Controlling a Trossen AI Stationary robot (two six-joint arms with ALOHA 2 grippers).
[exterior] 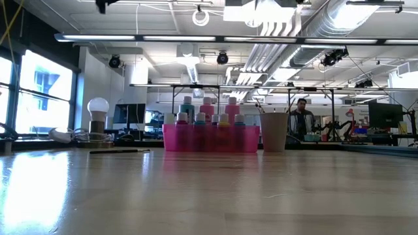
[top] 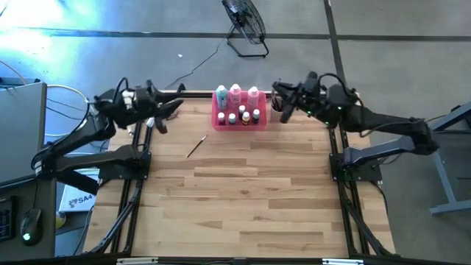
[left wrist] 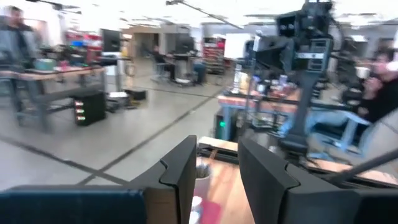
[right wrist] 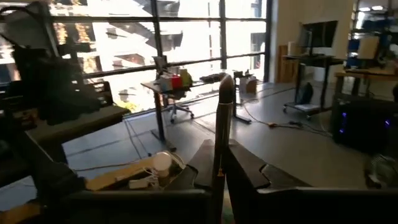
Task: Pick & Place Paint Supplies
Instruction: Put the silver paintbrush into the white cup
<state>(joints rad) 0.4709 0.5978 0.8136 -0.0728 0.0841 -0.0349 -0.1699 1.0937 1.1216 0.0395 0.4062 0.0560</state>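
Thin brown paintbrush point(top: 196, 146) lying flat on the pale wooden plank table point(top: 243, 206), left of centre in the high view, long axis diagonal, running from lower left to upper right toward the tray; seen in the low view point(exterior: 121, 151) as a thin dark line at left, nearer than the tray. Farther back, bright pink rectangular plastic tray point(top: 239, 121) at upper centre, holding three taller pink and teal white-capped bottles point(top: 235, 93) upright in the back row and several tiny coloured bottles point(top: 243, 116) upright in front. Pale beige cup point(exterior: 273, 131) just right of the tray in the low view. Left gripper point(top: 173, 107) raised at upper left, fingers point(left wrist: 183, 171) partly apart, nothing between them. Right gripper point(top: 280, 98) raised at upper right near the tray's far corner, fingers point(right wrist: 205, 163) pressed together around a thin upright brown brush handle point(right wrist: 225, 102).
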